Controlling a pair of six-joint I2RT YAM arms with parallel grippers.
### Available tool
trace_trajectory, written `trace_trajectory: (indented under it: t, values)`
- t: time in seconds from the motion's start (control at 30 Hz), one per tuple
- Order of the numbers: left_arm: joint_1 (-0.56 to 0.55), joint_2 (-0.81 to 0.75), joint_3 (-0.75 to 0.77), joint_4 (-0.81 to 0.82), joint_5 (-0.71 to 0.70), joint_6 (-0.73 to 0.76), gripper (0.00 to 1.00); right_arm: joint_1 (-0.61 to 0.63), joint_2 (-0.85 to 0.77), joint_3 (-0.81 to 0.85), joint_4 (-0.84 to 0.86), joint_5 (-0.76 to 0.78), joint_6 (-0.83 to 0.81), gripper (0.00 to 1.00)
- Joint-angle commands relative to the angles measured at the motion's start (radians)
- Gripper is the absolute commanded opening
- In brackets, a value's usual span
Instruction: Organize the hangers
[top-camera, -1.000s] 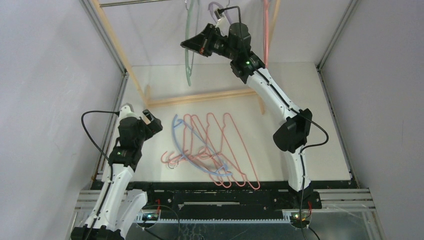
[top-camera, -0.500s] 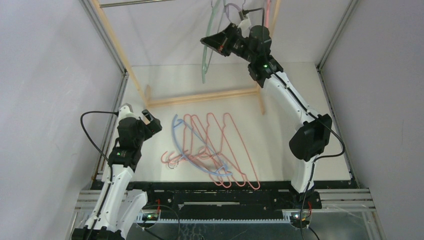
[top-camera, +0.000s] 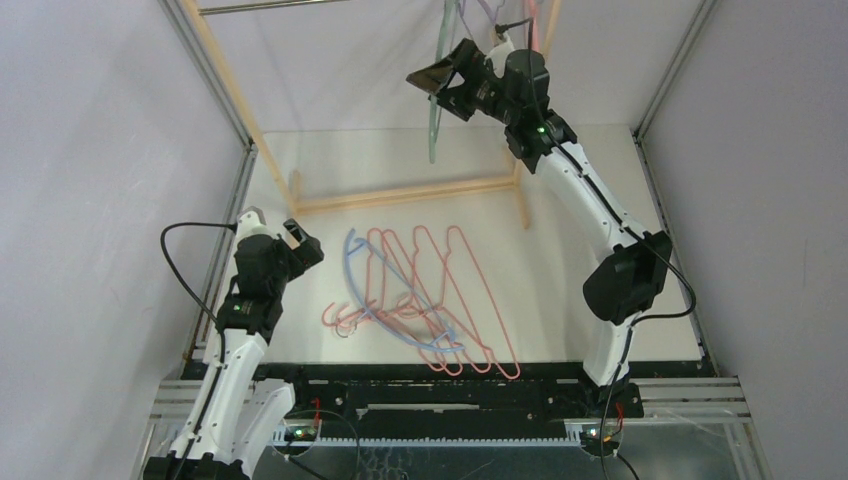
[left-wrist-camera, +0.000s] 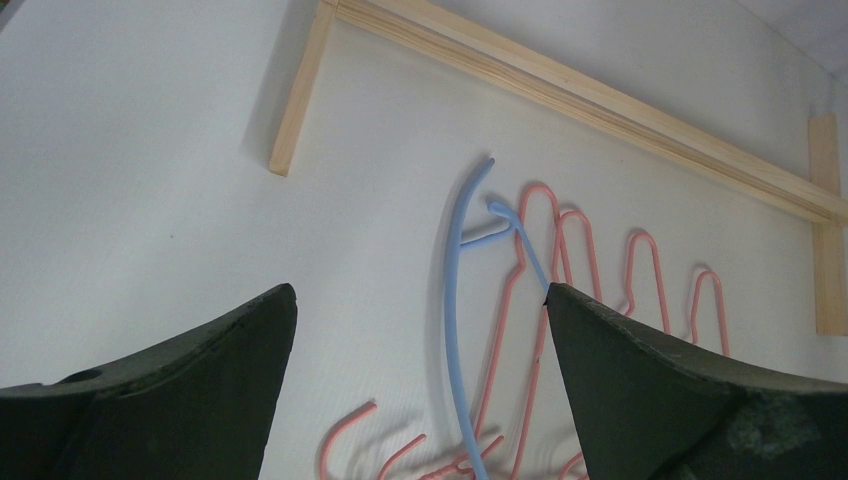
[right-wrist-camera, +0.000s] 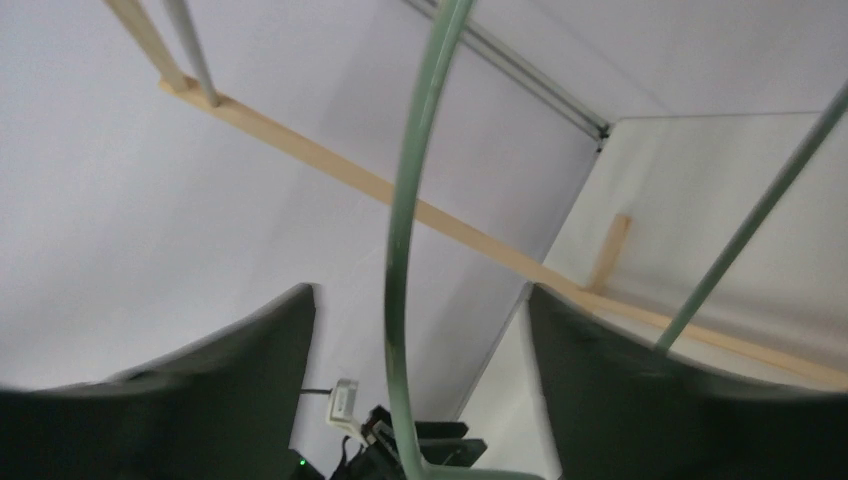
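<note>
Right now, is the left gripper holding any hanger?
No: the left gripper has its fingers wide apart with nothing between them, and the blue hanger lies flat on the table below.

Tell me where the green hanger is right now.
In the top external view, the green hanger hangs at the far end, right of centre. It runs down between the fingers of the open right claw, over the wooden rack.
</note>
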Motion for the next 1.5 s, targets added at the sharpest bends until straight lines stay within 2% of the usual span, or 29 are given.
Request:
trace_trajectory:
  t: [0.0, 0.27, 0.53, 0.73, 0.87, 1.1, 1.33, 1.47]
  values:
    - [0.009, -0.014, -0.01, 0.027, 0.008, 0.01, 1.0, 0.016, -0.085, 0.044, -0.11, 0.087, -0.084, 1.0]
    - [0.009, -0.011, -0.006, 0.027, 0.011, 0.014, 1.0, 0.072, -0.157, 0.091, -0.303, 0.311, -0.298, 1.0]
    - [0.009, -0.017, -0.009, 0.028, 0.018, 0.011, 1.0, 0.16, -0.158, 0.222, -0.556, 0.662, -0.59, 1.0]
    - [0.009, -0.027, -0.013, 0.024, 0.019, 0.01, 1.0, 0.186, -0.173, 0.219, -0.639, 0.873, -0.764, 1.0]
    - [0.009, -0.033, -0.015, 0.023, 0.017, 0.006, 1.0, 0.218, -0.221, 0.152, -0.619, 1.049, -0.874, 1.0]
    - [0.01, -0.044, -0.016, 0.023, 0.009, 0.0, 1.0, 0.317, -0.424, -0.033, -0.523, 1.024, -0.98, 1.0]
    - [0.01, -0.029, -0.015, 0.044, 0.017, -0.016, 1.0, 0.553, -0.507, -0.045, -0.678, 1.016, -0.962, 1.0]
    - [0.01, -0.026, -0.028, 0.062, 0.021, -0.036, 1.0, 0.674, -0.521, -0.085, -0.768, 0.898, -0.919, 1.0]
